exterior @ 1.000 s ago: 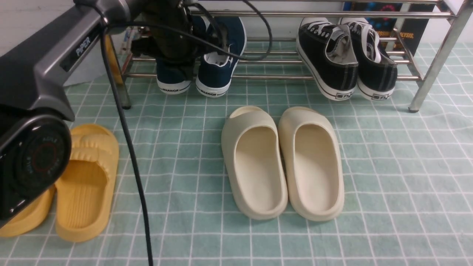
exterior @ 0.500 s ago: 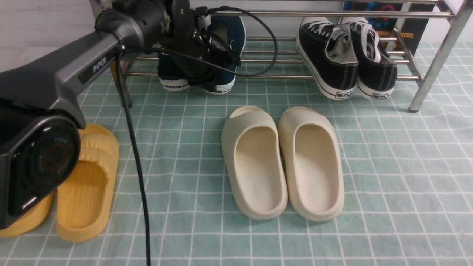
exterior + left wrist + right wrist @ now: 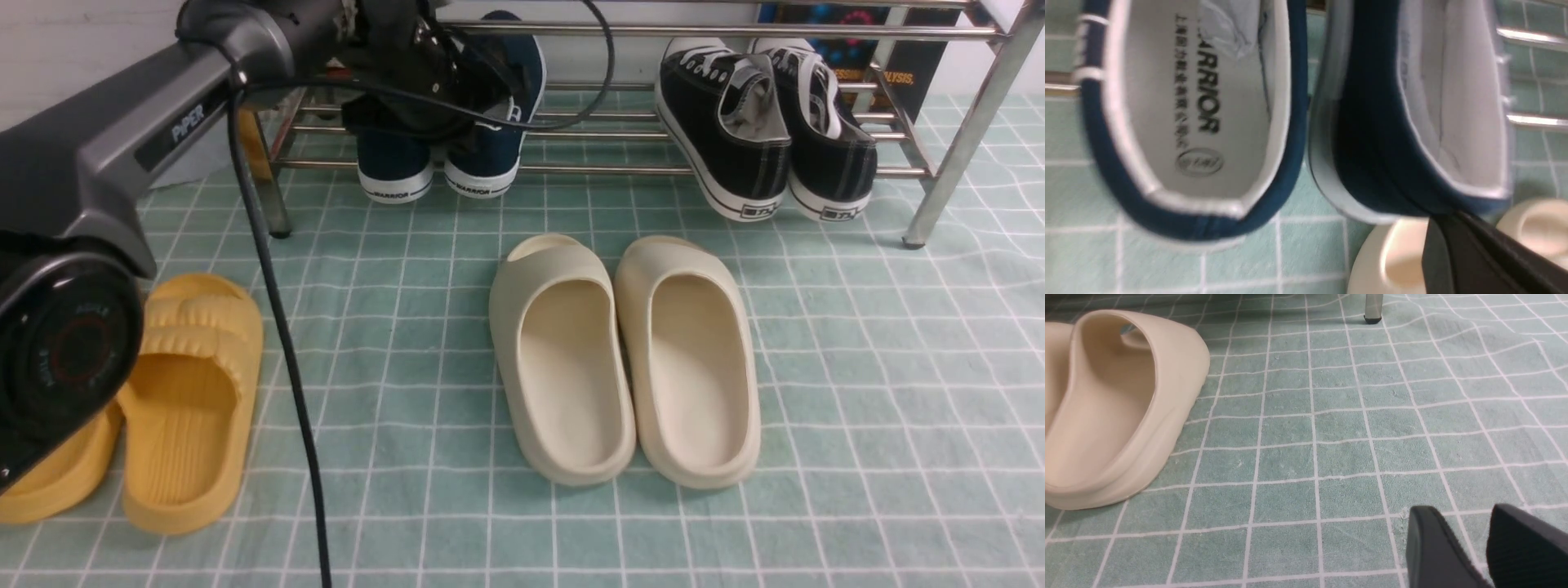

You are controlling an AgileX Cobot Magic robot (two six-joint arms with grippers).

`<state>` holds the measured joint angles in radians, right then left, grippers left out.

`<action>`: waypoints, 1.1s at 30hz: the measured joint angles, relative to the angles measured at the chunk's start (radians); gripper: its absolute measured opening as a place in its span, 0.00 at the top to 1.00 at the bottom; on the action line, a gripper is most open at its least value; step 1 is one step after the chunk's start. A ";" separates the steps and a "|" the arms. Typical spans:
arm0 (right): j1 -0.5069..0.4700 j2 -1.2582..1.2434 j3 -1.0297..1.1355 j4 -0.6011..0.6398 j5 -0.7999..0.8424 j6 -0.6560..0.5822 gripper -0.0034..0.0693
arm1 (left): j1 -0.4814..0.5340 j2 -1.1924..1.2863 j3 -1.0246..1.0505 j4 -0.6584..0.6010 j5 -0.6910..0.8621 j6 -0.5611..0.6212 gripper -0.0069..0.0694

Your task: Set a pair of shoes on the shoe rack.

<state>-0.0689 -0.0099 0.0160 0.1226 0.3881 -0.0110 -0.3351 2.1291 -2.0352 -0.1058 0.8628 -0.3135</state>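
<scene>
Two navy shoes point(image 3: 394, 167) point(image 3: 490, 155) lie side by side on the left end of the chrome shoe rack point(image 3: 620, 171), with their white heels over the front rail. In the left wrist view I look down into both shoes point(image 3: 1196, 106) point(image 3: 1372, 122). My left gripper point(image 3: 1439, 220) is shut, and its tip touches the heel rim of the right-hand shoe; nothing shows between its fingers. The left arm point(image 3: 163, 122) hides most of the left shoe and part of the right one. My right gripper point(image 3: 1461, 514) stands open, low over the green checked mat, holding nothing.
Black lace-up sneakers point(image 3: 727, 122) rest on the rack's right end. Cream slides point(image 3: 563, 359) lie mid-mat before the rack, one of them point(image 3: 1118, 400) left of my right gripper. Yellow slides point(image 3: 188, 392) lie at the left. A black cable point(image 3: 277, 327) hangs from the left arm.
The left arm dipped over the navy shoes and rose again. The shoes shifted slightly; their heels now sit level and a little farther back on the rack. The right gripper stayed still.
</scene>
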 joint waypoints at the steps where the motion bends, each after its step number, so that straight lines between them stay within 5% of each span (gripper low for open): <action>1: 0.000 0.000 0.000 0.000 0.000 0.000 0.62 | 0.000 -0.005 0.000 0.004 0.020 0.006 0.93; 18: 0.000 0.000 0.000 0.000 0.000 0.000 0.62 | 0.000 -0.256 0.034 0.278 0.212 -0.021 0.93; 26: 0.000 0.000 0.000 0.000 0.000 0.000 0.62 | 0.000 -0.568 0.349 0.467 -0.067 -0.231 0.93; 33: 0.000 0.000 0.000 0.000 0.000 0.000 0.62 | 0.000 -0.900 0.850 0.788 -0.537 -0.625 0.93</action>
<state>-0.0689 -0.0099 0.0160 0.1226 0.3881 -0.0110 -0.3351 1.2294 -1.1853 0.6823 0.3262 -0.9390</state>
